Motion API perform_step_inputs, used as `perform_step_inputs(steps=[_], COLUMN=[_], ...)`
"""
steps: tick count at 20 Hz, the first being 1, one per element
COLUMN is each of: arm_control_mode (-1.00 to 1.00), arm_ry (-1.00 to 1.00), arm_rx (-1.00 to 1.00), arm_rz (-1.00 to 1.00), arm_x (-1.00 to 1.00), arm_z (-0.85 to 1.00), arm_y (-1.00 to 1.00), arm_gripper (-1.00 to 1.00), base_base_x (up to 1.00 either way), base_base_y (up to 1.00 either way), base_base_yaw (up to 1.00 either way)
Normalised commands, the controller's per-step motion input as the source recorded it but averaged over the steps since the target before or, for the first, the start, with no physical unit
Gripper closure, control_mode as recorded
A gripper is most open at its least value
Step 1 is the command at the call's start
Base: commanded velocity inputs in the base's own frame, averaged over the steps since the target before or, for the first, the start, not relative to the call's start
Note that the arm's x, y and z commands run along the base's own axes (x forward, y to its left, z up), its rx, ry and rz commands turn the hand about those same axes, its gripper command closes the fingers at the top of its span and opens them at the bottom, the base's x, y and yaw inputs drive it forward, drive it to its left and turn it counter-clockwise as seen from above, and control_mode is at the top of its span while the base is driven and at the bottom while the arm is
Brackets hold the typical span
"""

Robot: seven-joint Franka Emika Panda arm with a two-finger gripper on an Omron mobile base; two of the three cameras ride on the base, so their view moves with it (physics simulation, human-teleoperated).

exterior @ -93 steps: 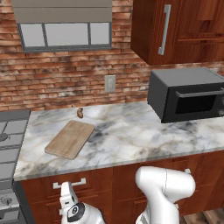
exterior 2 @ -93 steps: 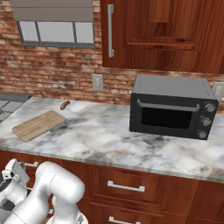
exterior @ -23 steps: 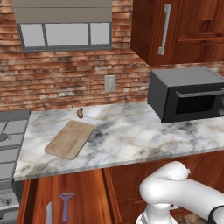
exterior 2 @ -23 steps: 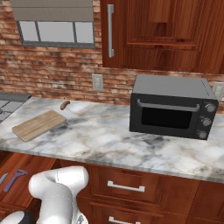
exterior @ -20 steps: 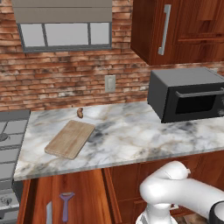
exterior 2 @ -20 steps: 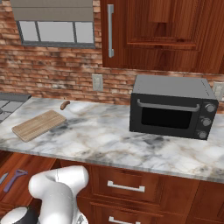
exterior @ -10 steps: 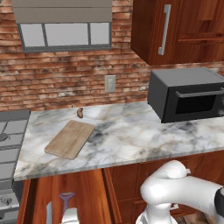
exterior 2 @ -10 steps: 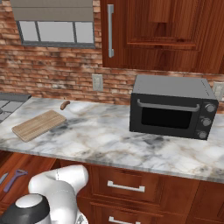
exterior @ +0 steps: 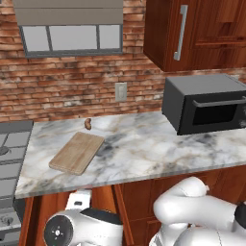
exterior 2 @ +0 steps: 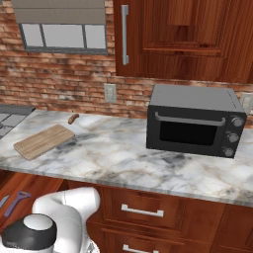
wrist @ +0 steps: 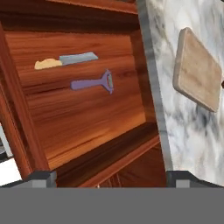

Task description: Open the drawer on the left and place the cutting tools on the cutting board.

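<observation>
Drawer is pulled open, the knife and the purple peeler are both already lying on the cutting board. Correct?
Not quite. The drawer is open, but the knife and the purple peeler lie inside it, as the hand view shows. The cutting board on the counter is bare.

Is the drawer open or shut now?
Open: the hand view looks into the drawer, showing the knife and purple peeler on its floor.

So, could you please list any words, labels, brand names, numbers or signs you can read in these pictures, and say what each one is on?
There is no readable text.
The black toaster oven shows round knobs but no legible markings.
The light tan wooden cutting board, the yellow-handled knife and the purple peeler in the open wooden drawer carry no lettering.
The grey wall outlet is blank.
</observation>
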Motion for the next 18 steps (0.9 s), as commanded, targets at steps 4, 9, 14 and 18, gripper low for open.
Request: perform_step_inputs(steps=[4, 9, 14, 18], arm_control_mode=[-1.00, -1.00, -1.00, -1.00], arm_ry=[0.20, 0.11, 0.04, 0.05], arm_rx=[0.20, 0.31, 0.18, 0.02], arm_rz=[-0.35, -0.39, -0.18, -0.01], arm_x=[0.70, 0.50, 0.09, 0.00], arm_z=[0.09, -0.13, -0.23, -0.12], arm_y=[-0.09, -0.17, 0.00, 0.00], arm_gripper=[-1.00, -1.00, -1.00, -1.00], base_base_x=[0.00, 0.00, 0.00, 0.00], base_base_y=[0.00, 0.00, 0.00, 0.00], base_base_yaw=[0.00, 0.00, 0.00, 0.00])
